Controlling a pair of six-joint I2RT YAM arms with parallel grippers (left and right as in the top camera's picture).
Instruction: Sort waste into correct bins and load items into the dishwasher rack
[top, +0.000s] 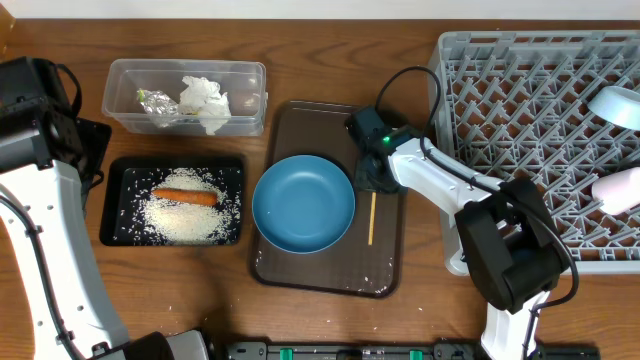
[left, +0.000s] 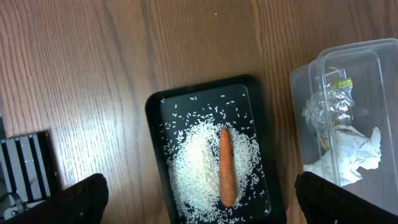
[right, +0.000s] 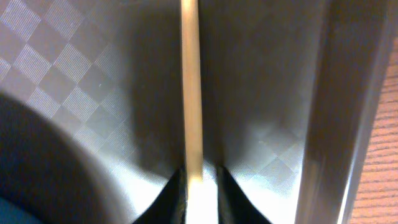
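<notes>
The black tray (top: 112, 200) holds white rice (top: 185, 218) and an orange carrot (top: 184, 196); both also show in the left wrist view (left: 193, 155), (left: 227, 168). The clear tub (top: 125, 75) holds the foil wrapper (top: 155, 103) and the white napkin (top: 206, 100). The blue bowl (top: 303, 203) sits on the brown serving tray. My right gripper (top: 372, 182) is shut on the top end of the wooden chopstick (top: 372, 220), seen between its fingers (right: 200, 186). My left gripper (left: 199, 199) is open and empty, high above the black tray. The grey rack (top: 520, 120) holds the light-blue bowl (top: 616, 104) and the white cup (top: 620, 190).
The brown serving tray (top: 300, 125) lies between the black tray and the rack, with a few rice grains near its front edge (top: 370, 280). The right arm's cable arcs over the rack's left edge (top: 432, 80). The left arm stands at the far left (top: 40, 150).
</notes>
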